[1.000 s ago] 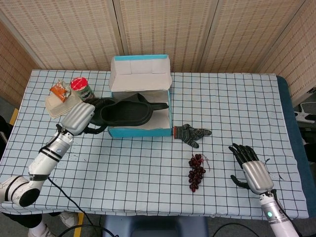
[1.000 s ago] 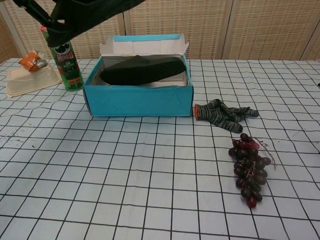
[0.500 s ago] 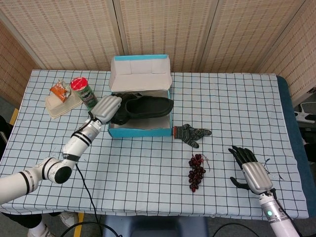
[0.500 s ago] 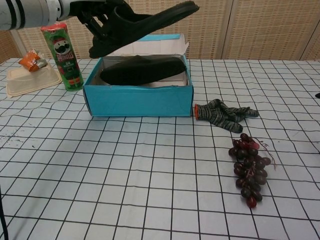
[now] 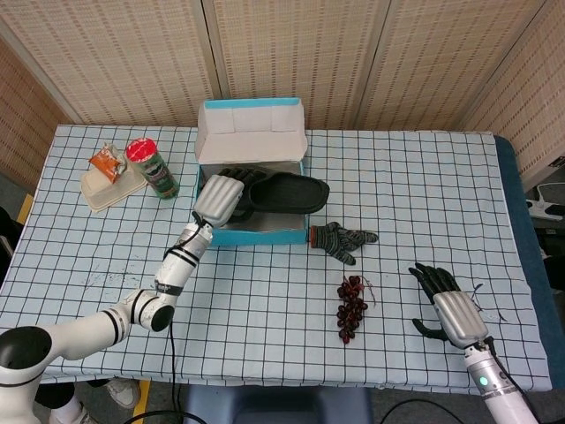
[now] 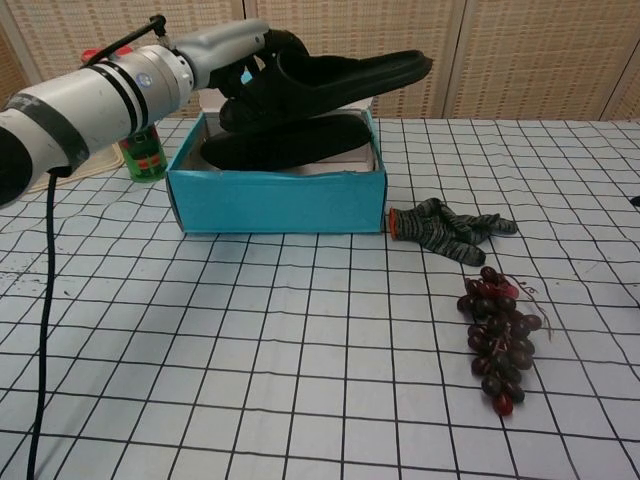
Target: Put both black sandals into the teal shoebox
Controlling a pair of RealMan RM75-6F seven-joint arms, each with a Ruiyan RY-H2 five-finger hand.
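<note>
We've got the second sandal [image 6: 330, 75] up over the teal shoebox [image 6: 275, 200], the other sandal [image 6: 285, 140] already inside. Looks light and bendy, so toe-end grip works. Left robot hand [image 6: 235, 50] wraps its toe end; right robot hand [image 5: 446, 305] idles, fingers apart and holding nothing, at the bench's [image 5: 265, 300] 4 o'clock.

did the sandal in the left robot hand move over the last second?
Yes. The sandal held by the left robot hand went rightward in the head view, from overhanging the teal shoebox's left edge to overhanging its right edge.

Woven panel wall [image 5: 291, 53] behind checked table [image 5: 265, 291].
</note>
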